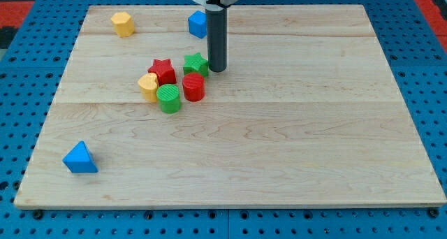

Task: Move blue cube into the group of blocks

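The blue cube [198, 24] sits near the view's top, left of centre, partly behind my rod. My tip [217, 70] rests on the board just right of the green star [195, 63], below and right of the blue cube. The group lies below the cube: a red star [163, 70], the green star, a yellow heart [148, 86], a green cylinder [168, 98] and a red cylinder [193, 87], packed close together.
A yellow hexagonal block [122, 23] sits at the top left. A blue triangular block [79, 158] sits at the bottom left. The wooden board [293, 127] lies on a blue perforated table [21, 113].
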`<state>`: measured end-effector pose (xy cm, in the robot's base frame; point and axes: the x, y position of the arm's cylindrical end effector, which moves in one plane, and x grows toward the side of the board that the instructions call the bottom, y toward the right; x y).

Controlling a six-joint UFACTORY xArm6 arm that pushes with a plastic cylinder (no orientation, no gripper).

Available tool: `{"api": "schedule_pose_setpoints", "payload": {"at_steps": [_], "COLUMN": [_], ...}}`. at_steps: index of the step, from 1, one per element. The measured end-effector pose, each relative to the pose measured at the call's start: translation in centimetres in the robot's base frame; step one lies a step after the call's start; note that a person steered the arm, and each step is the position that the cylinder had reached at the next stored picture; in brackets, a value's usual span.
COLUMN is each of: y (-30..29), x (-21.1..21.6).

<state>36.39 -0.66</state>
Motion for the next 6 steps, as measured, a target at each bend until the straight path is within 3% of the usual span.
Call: {"api": "schedule_pose_setpoints", "payload": {"at_steps": [1, 2, 3, 5, 6], "y": [5.3, 1.1, -4.8, -6.3, -9.0], "x": [-6.2, -12.0, -14.1, -9.2, -12.8]}}
